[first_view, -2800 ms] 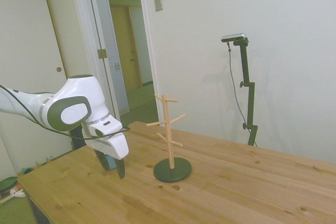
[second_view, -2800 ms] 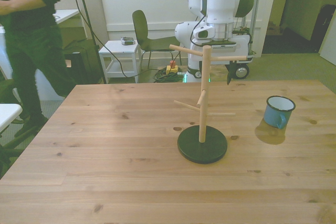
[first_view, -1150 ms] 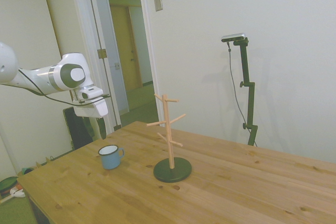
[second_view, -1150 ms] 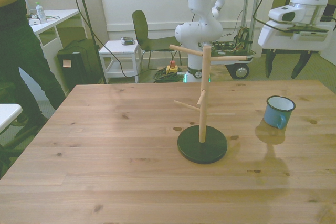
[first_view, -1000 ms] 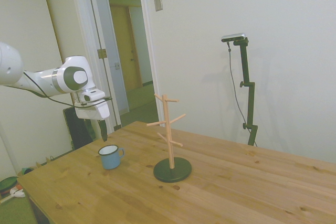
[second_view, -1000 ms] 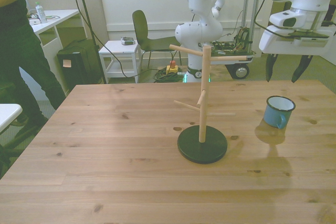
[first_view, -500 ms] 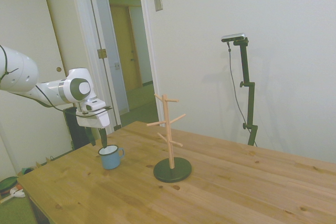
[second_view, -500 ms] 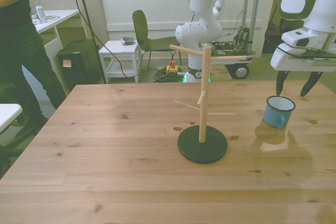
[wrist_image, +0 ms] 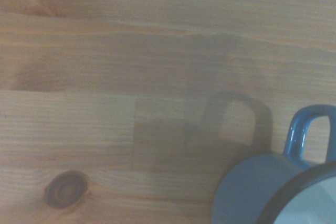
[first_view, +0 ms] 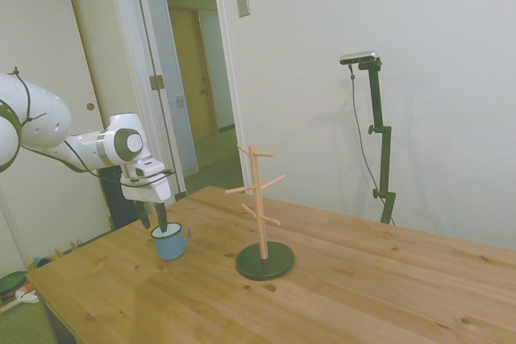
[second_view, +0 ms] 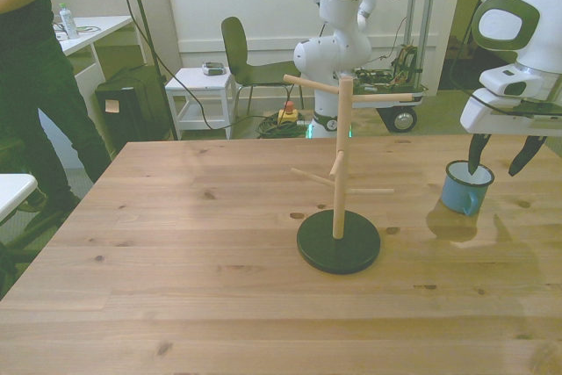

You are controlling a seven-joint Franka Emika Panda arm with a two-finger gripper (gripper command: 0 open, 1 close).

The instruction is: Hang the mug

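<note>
Table [second_view: 202, 243] carries only two things: the wooden peg stand [second_view: 340, 173] on its dark round base near the middle, and the mug [second_view: 464, 187] well apart from it, towards the front view's right, close to the table edge. Arm is the thing that changed most: earlier it was behind the mug, now it has come across, so the tool [second_view: 501, 155] hangs directly over the mug rim. In the side view the tool [first_view: 151, 217] has one finger tip at, or maybe just inside, the mug [first_view: 170, 242] mouth; I cannot tell if it touches the rim. Fingers are spread apart, nothing between them yet.

Mug itself has not moved: upright on the table, white inside up. Its loop handle [wrist_image: 310, 129] in the wrist view is free, and the mug's shadow falls on the boards beside it.

Meaning for the task: approach is nearly done, grasp not yet. My judgement is that the next step is a little more descent, w/ one finger inside and one outside the wall, then closing. Handle must stay free for the peg later.
</note>
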